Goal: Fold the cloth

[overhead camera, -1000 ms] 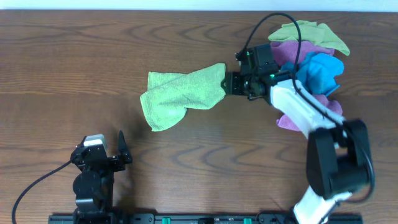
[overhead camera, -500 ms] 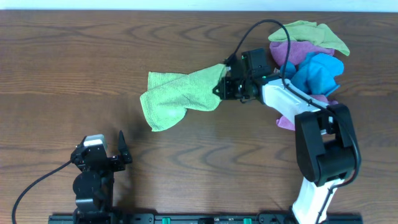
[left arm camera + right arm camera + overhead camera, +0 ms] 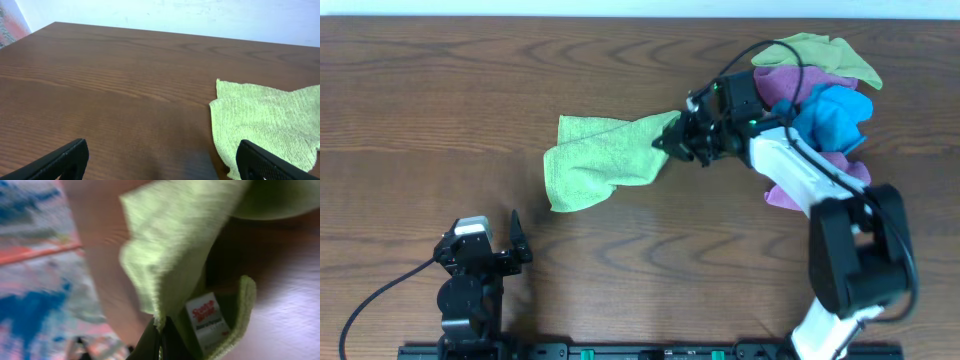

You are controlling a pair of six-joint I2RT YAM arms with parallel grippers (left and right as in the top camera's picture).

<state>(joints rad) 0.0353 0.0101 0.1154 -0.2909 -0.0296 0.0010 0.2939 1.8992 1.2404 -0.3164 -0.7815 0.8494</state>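
Observation:
The lime-green cloth (image 3: 600,160) lies crumpled in the middle of the table, its right corner drawn up to a point. My right gripper (image 3: 665,142) is shut on that corner. In the right wrist view the cloth (image 3: 175,245) hangs from the closed jaws, with its white tag (image 3: 206,319) just beside them. My left gripper (image 3: 516,240) rests open near the front left edge, well clear of the cloth. The left wrist view shows its two fingertips (image 3: 67,159) wide apart and the cloth (image 3: 265,122) lying ahead to the right.
A heap of other cloths sits at the back right: a duller yellow-green one (image 3: 820,52), a purple one (image 3: 790,82) and a blue one (image 3: 835,115). The right arm's cable loops above it. Bare wooden tabletop (image 3: 440,100) spreads to the left.
The right gripper has closed on the cloth's right corner and lifted it a little leftward, bunching the cloth. The left arm has not moved.

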